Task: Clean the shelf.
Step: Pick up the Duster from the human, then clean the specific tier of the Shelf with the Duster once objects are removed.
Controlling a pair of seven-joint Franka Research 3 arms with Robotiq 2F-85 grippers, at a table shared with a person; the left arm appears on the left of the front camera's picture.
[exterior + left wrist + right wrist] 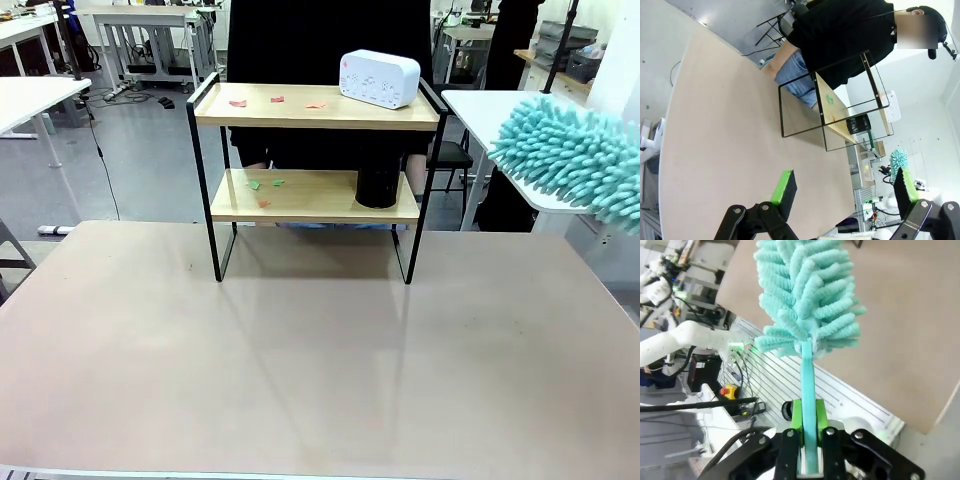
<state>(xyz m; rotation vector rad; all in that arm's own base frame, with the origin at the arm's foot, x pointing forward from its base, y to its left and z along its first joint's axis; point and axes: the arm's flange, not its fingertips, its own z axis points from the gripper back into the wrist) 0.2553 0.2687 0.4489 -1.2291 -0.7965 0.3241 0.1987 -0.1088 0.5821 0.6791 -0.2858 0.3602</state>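
While the right gripper pinches the stick of the fluffy blue-green duster, the left gripper hangs spread wide. The shelf stands far across the table, paper bits on both boards.

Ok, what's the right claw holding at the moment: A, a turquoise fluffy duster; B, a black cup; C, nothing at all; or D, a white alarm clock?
A: in the right wrist view the right claw is shut on the thin handle of the turquoise duster, whose fluffy head sticks out beyond the green pads.
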